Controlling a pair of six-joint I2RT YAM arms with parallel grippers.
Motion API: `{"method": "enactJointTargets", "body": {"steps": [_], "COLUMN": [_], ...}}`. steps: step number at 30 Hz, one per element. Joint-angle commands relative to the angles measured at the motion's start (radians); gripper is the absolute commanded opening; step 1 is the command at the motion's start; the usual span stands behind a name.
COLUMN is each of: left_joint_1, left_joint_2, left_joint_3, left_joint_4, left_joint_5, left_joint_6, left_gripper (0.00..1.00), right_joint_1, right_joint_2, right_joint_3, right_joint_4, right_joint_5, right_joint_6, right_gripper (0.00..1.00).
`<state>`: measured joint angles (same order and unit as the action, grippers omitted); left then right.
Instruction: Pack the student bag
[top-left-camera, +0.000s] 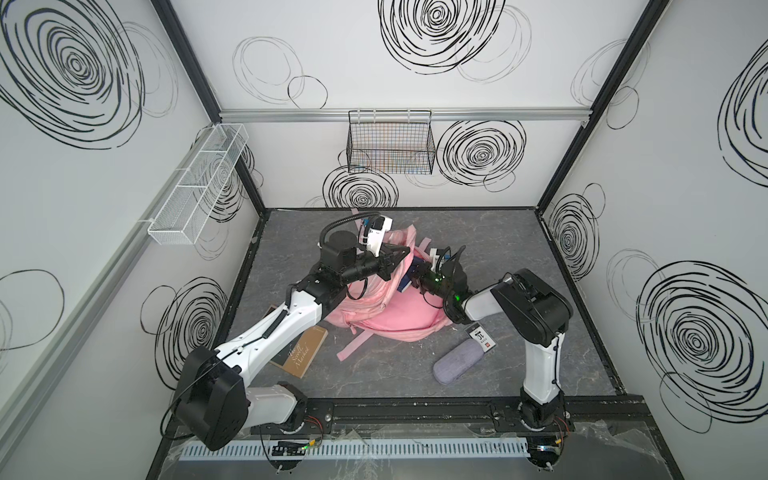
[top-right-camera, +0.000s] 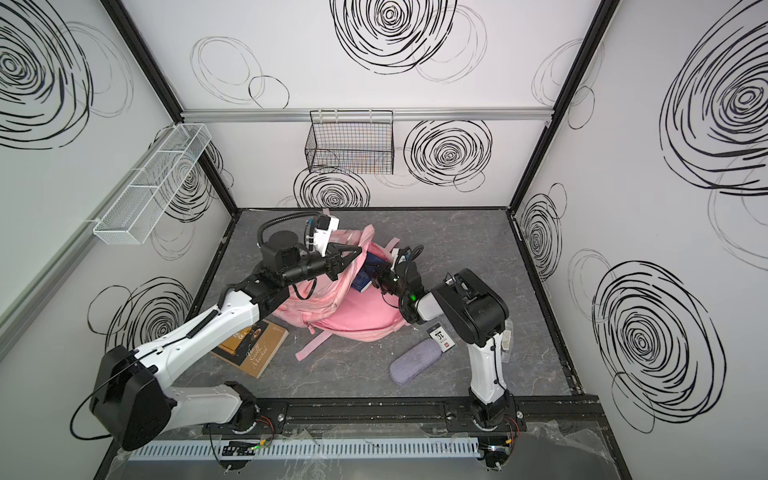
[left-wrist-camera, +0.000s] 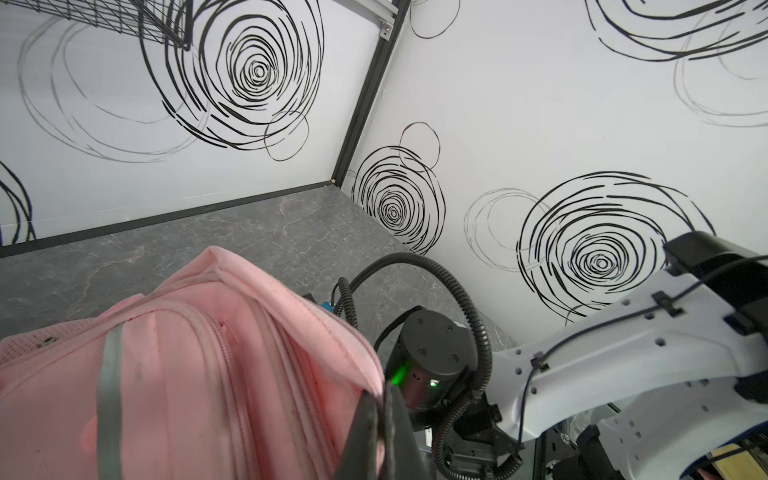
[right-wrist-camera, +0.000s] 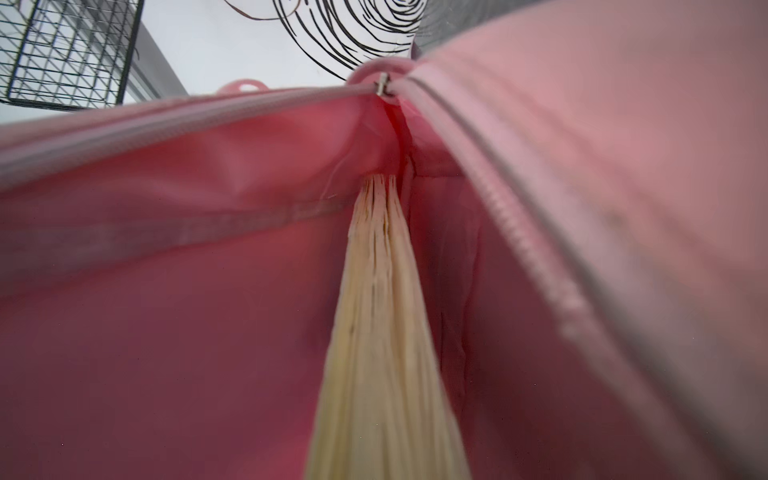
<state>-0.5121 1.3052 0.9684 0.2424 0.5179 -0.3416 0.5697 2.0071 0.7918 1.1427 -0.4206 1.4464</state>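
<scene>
two grippers of mine are at work on the student bag (top-left-camera: 386, 322), the big pink backpack lying in the middle of both top views on the grey marbled floor (top-left-camera: 498, 249). my left gripper (top-left-camera: 404, 250), just above the centre of the frame, is clenched on the rim of the bag's open mouth. in the left wrist view its dark fingers (left-wrist-camera: 361, 432) at the bottom edge pinch the pink fabric, and the rim stands up off the floor.

my right gripper (top-left-camera: 419, 279), just right of centre, is clamped on a blue book (top-left-camera: 409, 277) that leans slantwise into the opening. in the right wrist view the book's cream page edges run from bottom centre up to the inner fold of the pink lining. a metal slider (right-wrist-camera: 384, 89) sits near top centre. my own fingers are outside that picture.

in the lower left of a top view a brown book (top-right-camera: 253, 347) lies flat, partly under my left arm. pink straps (top-left-camera: 353, 345) trail from the bag's lower edge. lower right of centre, a grey-lilac pouch (top-left-camera: 457, 359) lies just beside a white card (top-left-camera: 482, 338), both apart from the bag. a black wire basket (top-left-camera: 390, 145) hangs on the back wall at upper centre.
</scene>
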Motion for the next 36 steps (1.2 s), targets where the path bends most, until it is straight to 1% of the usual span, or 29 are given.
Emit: {"method": "enactJointTargets", "body": {"steps": [1,4,7,9,11,12,14,16,19,21,23,26,28,29,30,31,32,33,36], "left_joint_1": [-0.007,-0.006,0.004,0.005,0.004,0.002,-0.002,-0.004,-0.004,0.0,0.011,0.042,0.06,0.064,0.068,0.071,0.071,0.073,0.076], "left_joint_2": [-0.026,-0.02,-0.012,-0.009,0.001,0.008,0.016,0.016,0.006,-0.003,-0.012,-0.009,-0.004,-0.003,-0.002,-0.002,-0.003,-0.005,-0.019], "left_joint_3": [0.005,-0.001,-0.001,-0.011,-0.014,-0.01,-0.007,-0.006,-0.001,0.003,-0.001,-0.009,-0.014,-0.014,-0.012,-0.009,-0.005,0.0,0.005], "left_joint_4": [0.198,0.21,0.23,0.257,0.276,0.277,0.285,0.282,0.231,0.199,0.192,0.216,0.242,0.246,0.238,0.224,0.203,0.183,0.147], "left_joint_5": [0.057,0.066,0.094,0.116,0.152,0.161,0.178,0.18,0.146,0.116,0.083,0.071,0.073,0.071,0.064,0.05,0.038,0.021,-0.019], "left_joint_6": [-0.003,-0.002,-0.05,-0.073,-0.083,-0.108,-0.122,-0.12,-0.091,-0.048,-0.047,-0.081,-0.116,-0.119,-0.116,-0.11,-0.102,-0.093,-0.091], "left_gripper": [0.0,0.0,0.0,0.0,0.0,0.0,0.0,0.0,0.0,0.0,0.0,0.0,0.0,0.0,0.0,0.0,0.0,0.0,0.0], "right_joint_1": [0.016,0.019,0.016,0.01,0.006,0.004,0.002,-0.001,-0.003,-0.005,-0.005,-0.001,-0.004,-0.005,-0.005,-0.005,-0.005,-0.005,-0.013], "right_joint_2": [0.062,0.091,0.093,0.095,0.098,0.099,0.102,0.098,0.076,0.048,0.003,-0.09,-0.153,-0.18,-0.216,-0.254,-0.287,-0.325,-0.428], "right_joint_3": [0.088,0.123,0.105,0.099,0.098,0.095,0.1,0.112,0.112,0.104,0.105,0.119,0.114,0.103,0.086,0.064,0.045,0.023,-0.036], "right_joint_4": [0.122,0.098,0.096,0.082,0.053,0.047,0.023,-0.018,-0.067,-0.098,-0.168,-0.366,-0.458,-0.49,-0.527,-0.558,-0.592,-0.634,-0.73], "right_joint_5": [0.0,-0.014,0.013,0.017,0.02,0.026,0.031,0.026,0.027,0.028,0.024,0.049,0.04,0.039,0.046,0.06,0.077,0.096,0.121], "right_joint_6": [0.024,0.003,-0.014,-0.031,-0.047,-0.053,-0.068,-0.093,-0.123,-0.147,-0.212,-0.338,-0.399,-0.419,-0.439,-0.463,-0.482,-0.504,-0.553], "right_gripper": [0.0,0.0,0.0,0.04,0.05,0.06,0.13,0.18,0.29,0.36,0.43,0.64,0.73,0.75,0.82,0.85,0.97,1.0,1.0]}}
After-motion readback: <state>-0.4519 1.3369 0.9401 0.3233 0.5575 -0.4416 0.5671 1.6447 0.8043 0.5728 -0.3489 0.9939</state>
